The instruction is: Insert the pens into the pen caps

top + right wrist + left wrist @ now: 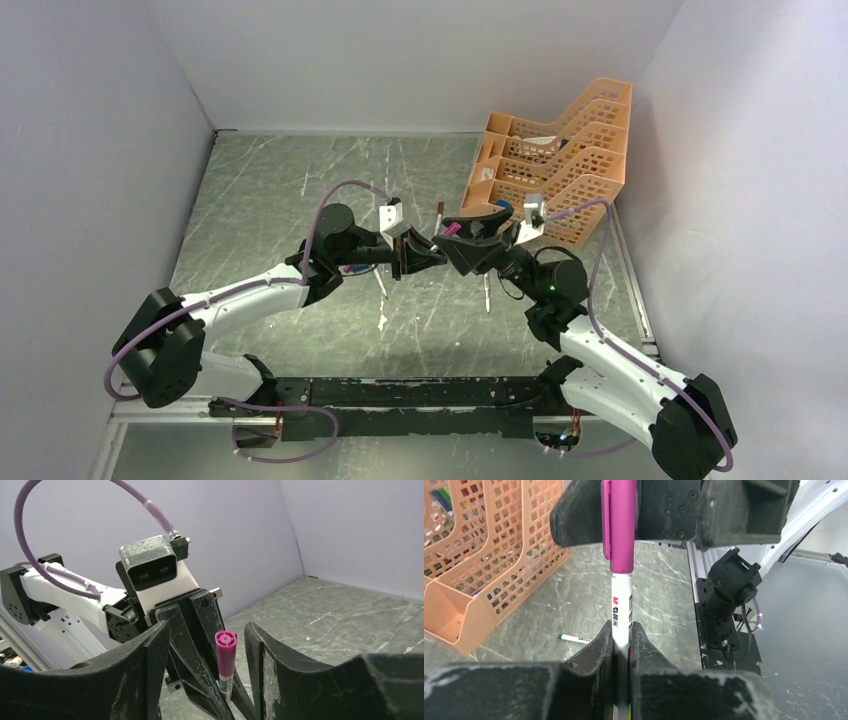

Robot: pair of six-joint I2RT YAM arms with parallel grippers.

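Aloft, a pen (pixel 622 605) topped with a pink cap (pixel 619 525) is clamped in the left hand (pixel 622 630), while the right hand (pixel 206 630) is spread apart around the cap.

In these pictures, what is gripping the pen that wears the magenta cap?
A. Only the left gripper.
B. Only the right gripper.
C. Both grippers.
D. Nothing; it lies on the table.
A: the left gripper is shut on the white barrel of the pen, while the right gripper stands open with a gap on each side of the magenta cap.
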